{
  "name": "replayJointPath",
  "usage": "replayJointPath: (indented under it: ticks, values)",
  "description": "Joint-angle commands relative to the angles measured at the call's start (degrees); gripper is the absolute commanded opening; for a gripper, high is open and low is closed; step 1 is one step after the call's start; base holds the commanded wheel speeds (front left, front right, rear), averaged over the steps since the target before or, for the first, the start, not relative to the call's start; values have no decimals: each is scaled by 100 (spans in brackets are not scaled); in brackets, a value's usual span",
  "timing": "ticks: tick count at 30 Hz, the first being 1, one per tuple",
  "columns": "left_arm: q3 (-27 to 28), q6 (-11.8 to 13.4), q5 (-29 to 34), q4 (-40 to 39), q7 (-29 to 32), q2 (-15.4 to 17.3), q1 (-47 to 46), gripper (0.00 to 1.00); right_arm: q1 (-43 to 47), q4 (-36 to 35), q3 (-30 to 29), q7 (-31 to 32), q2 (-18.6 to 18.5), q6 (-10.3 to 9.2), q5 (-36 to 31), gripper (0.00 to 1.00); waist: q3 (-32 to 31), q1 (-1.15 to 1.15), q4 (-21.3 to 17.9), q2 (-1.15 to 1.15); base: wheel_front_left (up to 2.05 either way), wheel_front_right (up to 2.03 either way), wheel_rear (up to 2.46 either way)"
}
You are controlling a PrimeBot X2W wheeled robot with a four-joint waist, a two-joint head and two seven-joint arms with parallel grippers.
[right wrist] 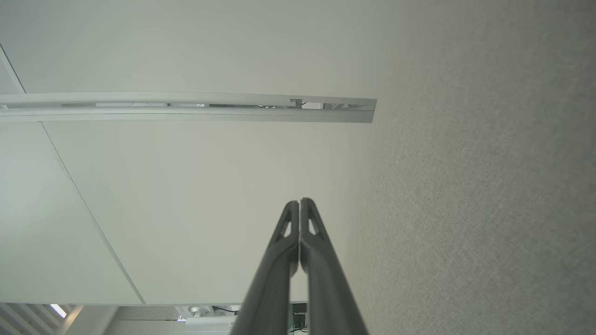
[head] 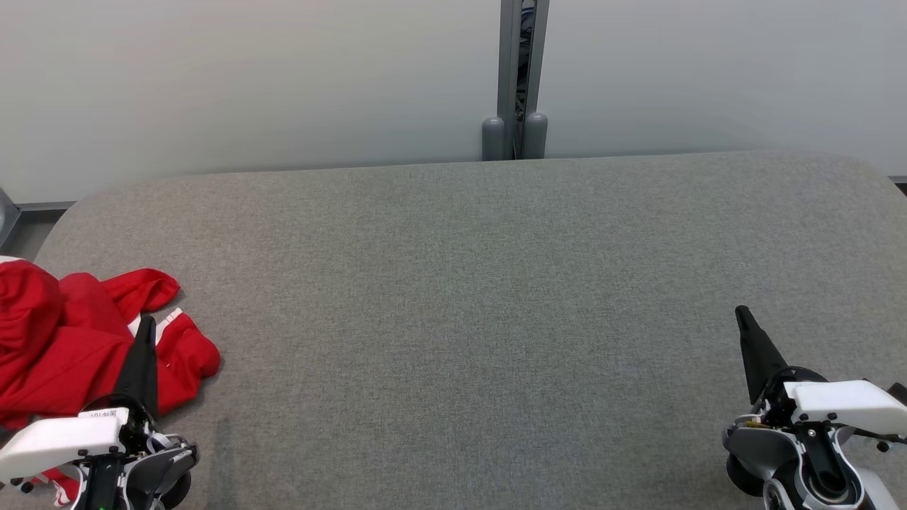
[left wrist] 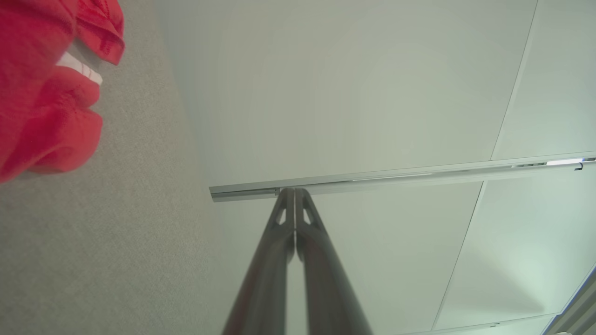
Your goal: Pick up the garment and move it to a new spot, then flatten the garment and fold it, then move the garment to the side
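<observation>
Left gripper (head: pixel 147 327): fingers pressed together, nothing held, low left.
Right gripper (head: pixel 744 315): fingers together, empty, low right.
Garment (head: pixel 64 340): red, crumpled, far left, just beside left gripper.
Table (head: pixel 453 283): grey fabric, bearing it.
Wall (head: pixel 248 78): pale panels behind.

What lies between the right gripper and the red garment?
Head view: bare grey fabric tabletop spans from the right gripper to the red garment, whose edge the left gripper overlaps.
</observation>
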Motion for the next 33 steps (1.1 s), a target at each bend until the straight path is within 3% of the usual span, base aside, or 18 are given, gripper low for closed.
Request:
replayJointPath:
  ticks: [1,33]
  values:
    - [34,10,25,3,25,5,-99,0,-23,17,-13,12,-22,44,-28,0,0,0,0,0,0,0,0]
    - [86,14,76,2,63,-32,-104,0,-23,18,-28,22,-12,45,-35,0,0,0,0,0,0,0,0]
